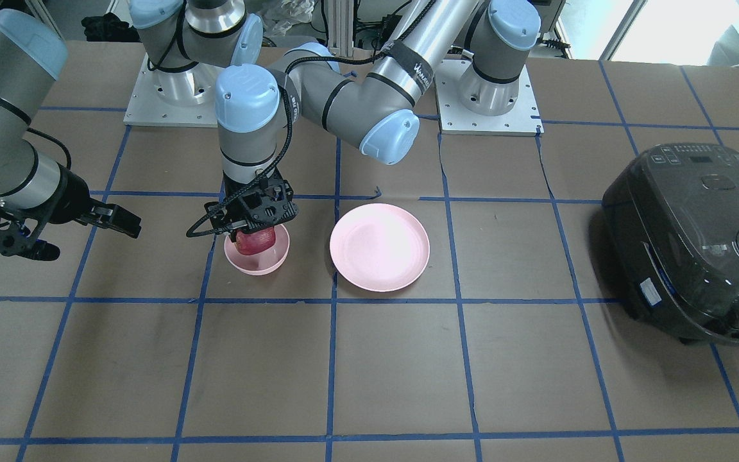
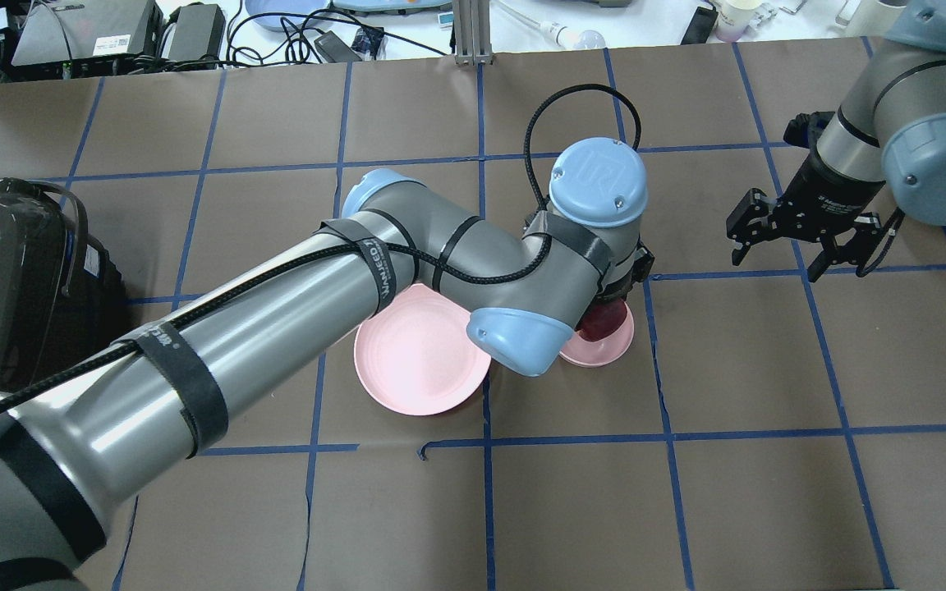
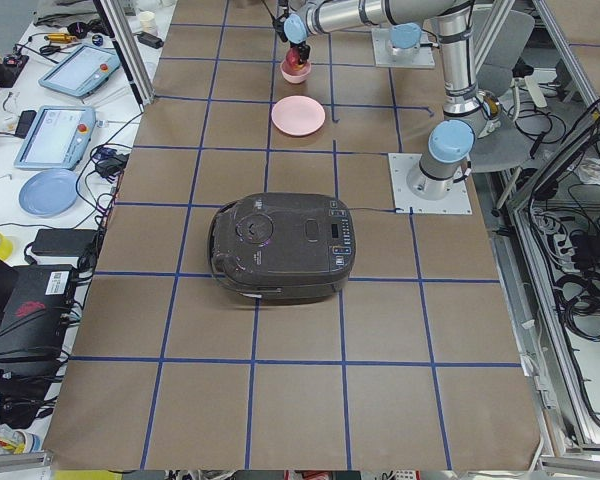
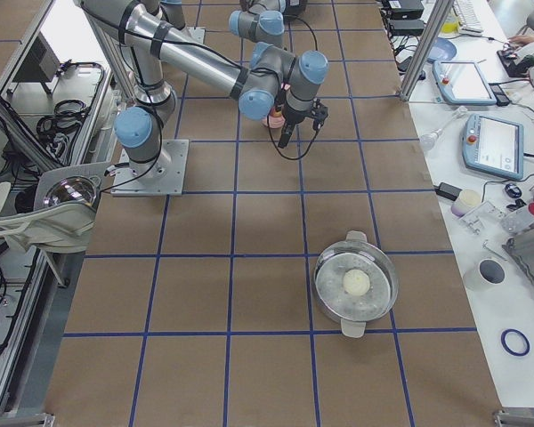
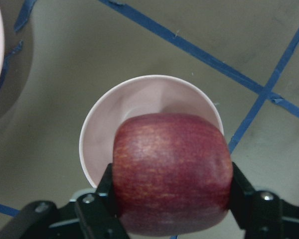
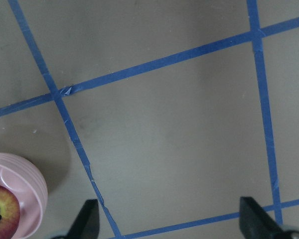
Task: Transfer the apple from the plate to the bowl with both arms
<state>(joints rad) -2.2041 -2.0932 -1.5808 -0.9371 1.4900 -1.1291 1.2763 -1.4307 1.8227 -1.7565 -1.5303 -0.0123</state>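
My left gripper (image 1: 255, 232) is shut on the dark red apple (image 1: 256, 240) and holds it over the small pink bowl (image 1: 271, 262). The left wrist view shows the apple (image 5: 172, 172) clamped between the black fingers (image 5: 100, 201), above the bowl (image 5: 134, 107). The wide pink plate (image 1: 379, 247) lies bare beside the bowl, toward the robot's left. In the overhead view the left arm hides most of the bowl (image 2: 608, 349) and part of the plate (image 2: 415, 357). My right gripper (image 1: 81, 228) is open and empty, apart from the bowl, also seen overhead (image 2: 777, 242).
A black rice cooker (image 1: 696, 244) stands at the table's left end. A lidded pot (image 4: 356, 285) stands at the right end of the table. Blue tape lines cross the brown table cover.
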